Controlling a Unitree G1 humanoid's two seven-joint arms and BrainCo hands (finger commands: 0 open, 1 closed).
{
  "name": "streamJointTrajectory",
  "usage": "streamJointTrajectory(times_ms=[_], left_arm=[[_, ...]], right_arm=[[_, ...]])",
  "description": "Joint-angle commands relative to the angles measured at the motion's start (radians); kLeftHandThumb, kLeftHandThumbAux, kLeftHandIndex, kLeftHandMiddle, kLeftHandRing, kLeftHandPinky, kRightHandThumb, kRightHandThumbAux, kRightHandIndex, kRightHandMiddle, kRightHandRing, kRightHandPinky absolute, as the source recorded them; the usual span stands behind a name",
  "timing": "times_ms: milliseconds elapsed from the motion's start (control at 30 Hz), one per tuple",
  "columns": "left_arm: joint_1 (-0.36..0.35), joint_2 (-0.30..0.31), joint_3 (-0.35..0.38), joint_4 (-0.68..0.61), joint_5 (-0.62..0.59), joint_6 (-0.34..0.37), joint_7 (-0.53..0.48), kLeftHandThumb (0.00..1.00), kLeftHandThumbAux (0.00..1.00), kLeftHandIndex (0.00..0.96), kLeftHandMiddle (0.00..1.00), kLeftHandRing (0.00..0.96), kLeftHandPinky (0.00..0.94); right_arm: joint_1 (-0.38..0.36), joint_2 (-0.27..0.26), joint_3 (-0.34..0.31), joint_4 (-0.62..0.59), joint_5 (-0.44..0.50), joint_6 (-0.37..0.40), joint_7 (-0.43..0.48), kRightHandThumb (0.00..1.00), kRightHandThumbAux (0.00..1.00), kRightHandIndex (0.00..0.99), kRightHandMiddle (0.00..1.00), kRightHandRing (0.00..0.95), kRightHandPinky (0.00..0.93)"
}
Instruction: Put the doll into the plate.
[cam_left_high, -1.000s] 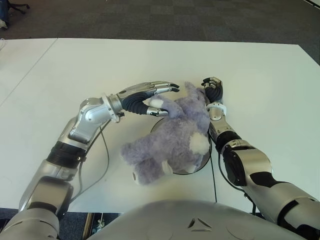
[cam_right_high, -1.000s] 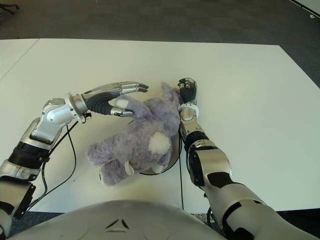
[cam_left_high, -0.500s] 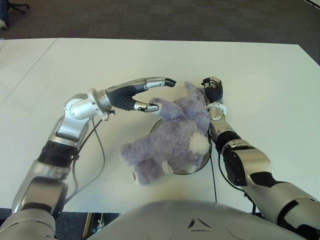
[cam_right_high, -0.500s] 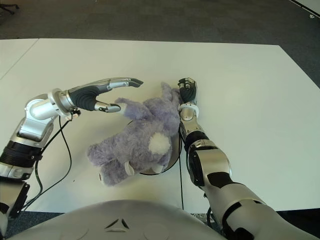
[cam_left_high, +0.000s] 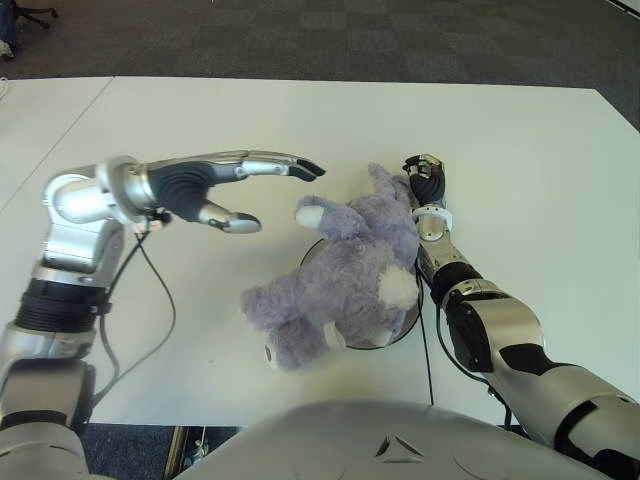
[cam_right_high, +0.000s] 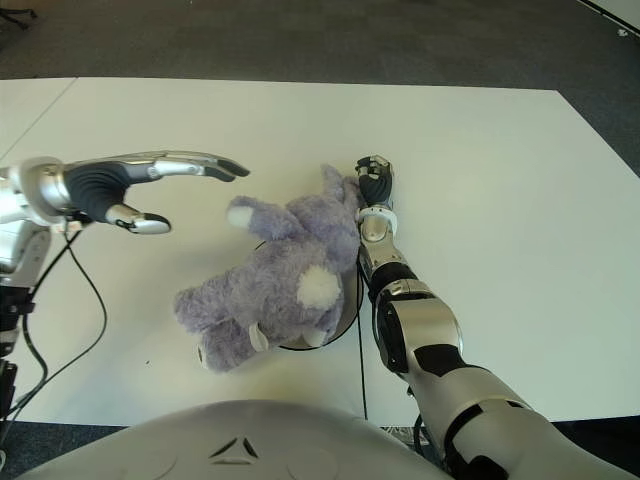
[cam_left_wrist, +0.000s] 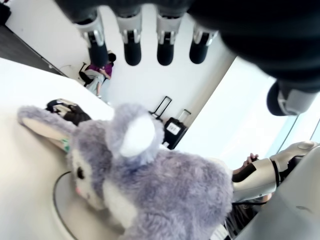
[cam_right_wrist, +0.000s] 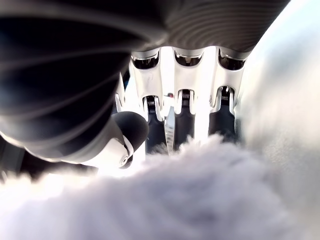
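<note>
Doll (cam_left_high: 345, 275) lies mostly on the plate (cam_left_high: 408, 322), legs hanging over; left hand (cam_left_high: 215, 185) is spread and empty, right hand (cam_left_high: 425, 180) curled beside its ear

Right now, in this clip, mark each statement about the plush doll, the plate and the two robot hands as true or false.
1. The fluffy lilac-grey plush bunny doll lies partly on the round plate. True.
2. The left robot hand grips the doll. False: it hovers apart from it on its left, fingers spread, holding nothing.
3. The right robot hand shows beside the doll's ear. True.
4. The doll lies wholly inside the plate. False: its legs hang past the rim onto the white table.
5. A second toy sits on the table. False: only this doll.
</note>
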Motion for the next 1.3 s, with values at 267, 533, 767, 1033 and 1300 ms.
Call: streamJointTrajectory(times_ms=[267,533,767,1033,1300], left_arm=[[-0.047,0.067,0.051,0.247,0.201,0.038,0.020,0.454,0.249,0.000,0.000,0.000,0.000],[-0.241,-0.154,-0.054,0.656,0.518,0.029,0.390,0.304,0.363,0.000,0.000,0.000,0.000],[-0.400,-0.387,-0.089,1.049,0.584,0.128,0.700,0.165,0.446,0.000,0.000,0.000,0.000],[-0.462,-0.551,-0.112,1.243,0.640,0.249,0.994,0.040,0.517,0.000,0.000,0.000,0.000],[-0.442,-0.648,-0.100,1.311,0.659,0.315,1.164,0.000,0.522,0.000,0.000,0.000,0.000]], right_arm=[[0.179,0.048,-0.007,0.127,0.005,0.096,0.010,0.828,0.694,0.414,0.458,0.455,0.477],[0.176,0.043,0.000,0.128,-0.002,0.098,0.017,0.829,0.693,0.414,0.459,0.464,0.478],[0.175,0.037,0.009,0.130,-0.009,0.109,0.018,0.828,0.694,0.414,0.459,0.449,0.453],[0.179,0.028,0.014,0.130,-0.012,0.105,0.019,0.827,0.694,0.414,0.460,0.457,0.461],[0.181,0.028,0.010,0.130,-0.008,0.113,0.018,0.827,0.695,0.414,0.458,0.449,0.468]])
